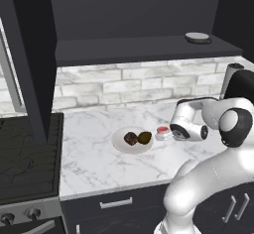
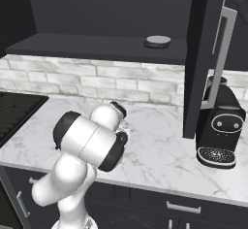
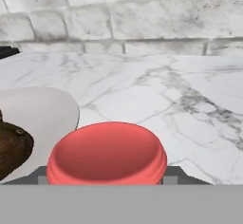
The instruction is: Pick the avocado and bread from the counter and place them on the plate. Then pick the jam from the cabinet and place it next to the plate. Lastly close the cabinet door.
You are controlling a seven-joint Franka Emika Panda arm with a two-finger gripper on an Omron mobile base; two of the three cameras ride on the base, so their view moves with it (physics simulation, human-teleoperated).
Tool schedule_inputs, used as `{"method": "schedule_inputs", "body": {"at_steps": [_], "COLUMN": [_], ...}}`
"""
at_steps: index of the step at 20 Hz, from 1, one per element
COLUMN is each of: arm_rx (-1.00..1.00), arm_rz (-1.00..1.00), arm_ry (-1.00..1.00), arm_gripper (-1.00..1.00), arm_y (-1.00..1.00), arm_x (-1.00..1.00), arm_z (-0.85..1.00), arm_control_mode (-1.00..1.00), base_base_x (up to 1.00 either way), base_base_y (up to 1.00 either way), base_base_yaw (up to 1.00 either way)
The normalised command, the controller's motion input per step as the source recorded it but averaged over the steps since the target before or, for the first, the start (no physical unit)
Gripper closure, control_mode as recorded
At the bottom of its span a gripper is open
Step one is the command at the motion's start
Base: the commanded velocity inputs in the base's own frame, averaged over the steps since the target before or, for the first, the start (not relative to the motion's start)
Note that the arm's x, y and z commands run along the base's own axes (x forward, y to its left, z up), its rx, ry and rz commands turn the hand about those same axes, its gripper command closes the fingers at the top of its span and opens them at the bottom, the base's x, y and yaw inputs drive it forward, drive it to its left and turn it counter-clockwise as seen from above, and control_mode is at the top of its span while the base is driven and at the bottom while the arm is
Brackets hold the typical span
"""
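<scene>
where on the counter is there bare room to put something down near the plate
Bare marble lies between the plate and the stove, and along the brick wall behind. A wide bare patch runs toward the coffee machine. It is crowded right of the plate: the jam sits in the jaws, close beside the rim.

Left of gripper (image 1: 167, 136): we have the plate (image 1: 119, 144) just beside the jam (image 1: 162, 130), carrying bread (image 1: 130, 138) and avocado (image 1: 145, 138).
Ahead: we see bare counter (image 3: 156, 90) up to the brick wall (image 3: 142, 14).
Right: coffee machine (image 2: 220, 133) stands well apart.
Above: open cabinet door (image 2: 201, 53) hangs over the counter.
</scene>
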Motion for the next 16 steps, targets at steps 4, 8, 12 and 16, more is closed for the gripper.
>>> {"method": "schedule_inputs", "body": {"at_steps": [4, 8, 12, 16], "arm_rx": [0.00, 0.01, 0.05, 0.05], "arm_rz": [0.00, 0.00, 0.00, 0.00], "arm_ry": [-0.02, 0.00, -0.03, -0.03], "arm_gripper": [-1.00, -1.00, -1.00, -1.00], "arm_y": [0.00, 0.00, 0.00, 0.00], "arm_x": [0.00, 0.00, 0.00, 0.00], "arm_z": [-0.01, 0.10, 0.38, 0.52], "arm_control_mode": [-1.00, -1.00, -1.00, -1.00], "base_base_x": [0.00, 0.00, 0.00, 0.00], "base_base_y": [0.00, 0.00, 0.00, 0.00], "base_base_yaw": [0.00, 0.00, 0.00, 0.00]}}
